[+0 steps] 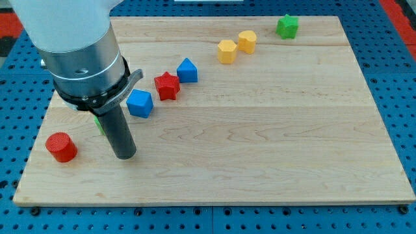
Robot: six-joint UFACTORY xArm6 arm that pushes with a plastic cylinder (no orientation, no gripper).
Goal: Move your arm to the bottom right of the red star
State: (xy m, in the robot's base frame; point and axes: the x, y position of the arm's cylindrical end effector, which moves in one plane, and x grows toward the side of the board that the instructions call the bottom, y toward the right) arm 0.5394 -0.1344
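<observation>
Low on the board, my tip [124, 156] touches no block, red star [167, 85] lying up-right of it, goal spot just past the star's lower-right.

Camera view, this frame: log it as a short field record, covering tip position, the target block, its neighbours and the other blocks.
tip: my tip rests on the board, lower left of the red star
target neighbours: blue block to its lower left, blue block to its upper right
near tip: red cylinder on the view's left; green block mostly hidden behind the rod
far blocks: two yellow blocks, green block at the top
task state: tip not yet bottom right of the star
</observation>
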